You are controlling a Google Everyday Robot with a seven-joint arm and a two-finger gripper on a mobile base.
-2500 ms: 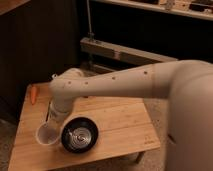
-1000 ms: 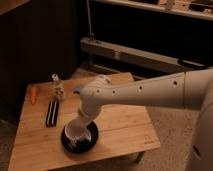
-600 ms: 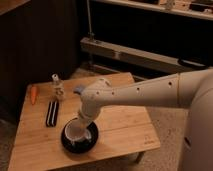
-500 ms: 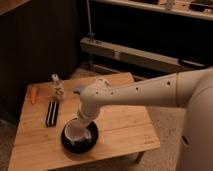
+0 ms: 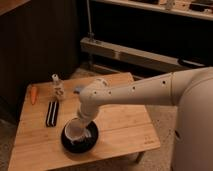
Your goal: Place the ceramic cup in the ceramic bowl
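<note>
1. White ceramic cup (image 5: 73, 131) sits upright inside the black ceramic bowl (image 5: 80, 141), near the tabletop (image 5: 120, 125) front edge.
2. Hand (image 5: 80, 123) is low over the cup's rim; whether it grips or has let go, I cannot tell.
3. Placement looks nearly done; how far release has got is unclear, and retreat likely remains.

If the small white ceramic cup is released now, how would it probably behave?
The small white ceramic cup looks rigid and probably breakable. It sits over the glossy black ceramic bowl, whose curved inside may let it tip or slide. The gripper is at the cup, above the bowl.
</note>
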